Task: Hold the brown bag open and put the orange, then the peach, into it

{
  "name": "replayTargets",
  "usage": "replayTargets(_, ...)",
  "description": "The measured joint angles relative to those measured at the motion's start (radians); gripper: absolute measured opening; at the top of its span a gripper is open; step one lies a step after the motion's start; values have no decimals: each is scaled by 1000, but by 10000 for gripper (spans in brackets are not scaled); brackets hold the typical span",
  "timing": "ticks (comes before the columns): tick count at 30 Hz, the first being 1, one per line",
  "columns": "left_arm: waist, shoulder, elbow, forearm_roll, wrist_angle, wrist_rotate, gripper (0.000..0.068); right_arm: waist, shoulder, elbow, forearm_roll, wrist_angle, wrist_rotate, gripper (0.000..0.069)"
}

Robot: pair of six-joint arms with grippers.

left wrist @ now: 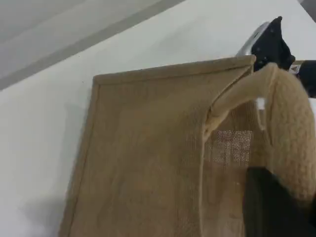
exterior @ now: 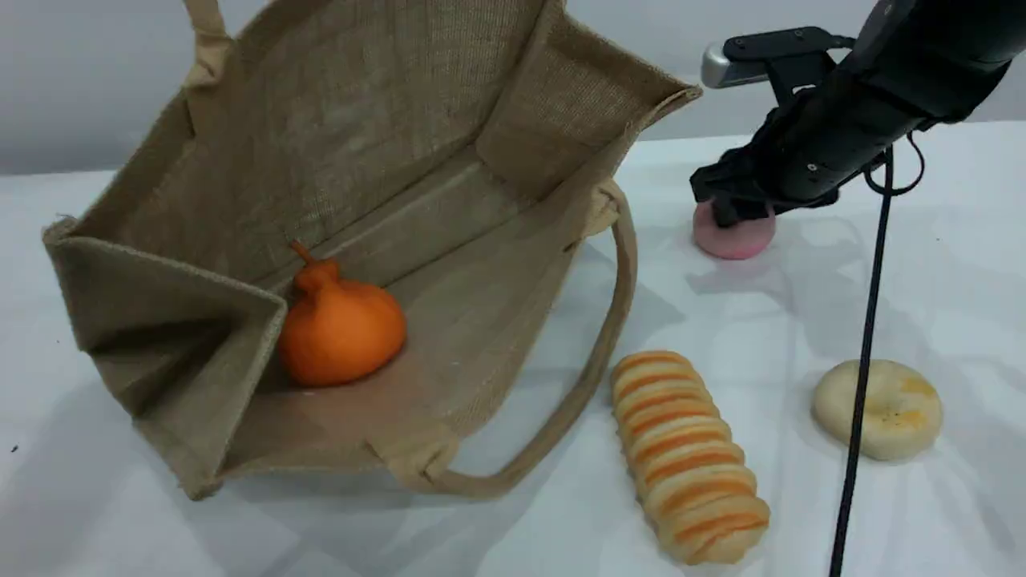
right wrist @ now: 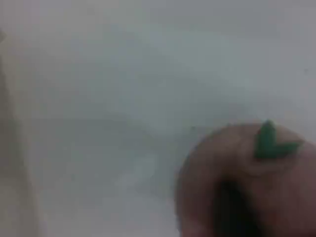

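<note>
Peach (exterior: pixel 734 236) under R tool (exterior: pixel 731 210)

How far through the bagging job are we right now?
Done: the knobbed solid-orange fruit lies inside the tan woven jute bag, whose beige handle the left end effector holds up. In hand: the right end effector is at the pale pink peach. Left: bagging it.

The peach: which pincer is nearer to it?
Right. The right pincer sits down on the peach; the left pincer is across the table, clamped on the brown bag's handle.
</note>
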Motion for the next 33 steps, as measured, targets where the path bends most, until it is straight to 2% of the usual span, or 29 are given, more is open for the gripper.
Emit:
replayTargets(2, 0, 0, 0, 0, 0, -1, 74, -1, -3, 0, -1, 23, 0, 76)
replayTargets(4, 0, 0, 0, 0, 0, -1, 74, -6, -12, -1, -18, 63, -1, 37)
replayTargets(10, 0, 0, 0, 0, 1, 3, 74, -64, -101, 2, -102, 267, 1, 25)
replayTargets(17, 0, 0, 0, 1, 1, 9, 74, -188, -283, 2, -187, 471, 147, 25)
replayTargets(19, 0, 0, 0, 1, 1, 14, 74, -193, -342, 2, -175, 527, 158, 25)
replayTargets(23, 0, 0, 0, 1, 1, 15, 74, -161, -443, 7, -117, 635, 150, 25)
replayTargets(26, 0, 0, 0, 1, 1, 15, 74, -120, -513, 53, -64, 688, 122, 25)
replayTargets(33, 0, 0, 0, 1, 1, 32, 74, 39, -682, 224, 25, 626, 95, 25)
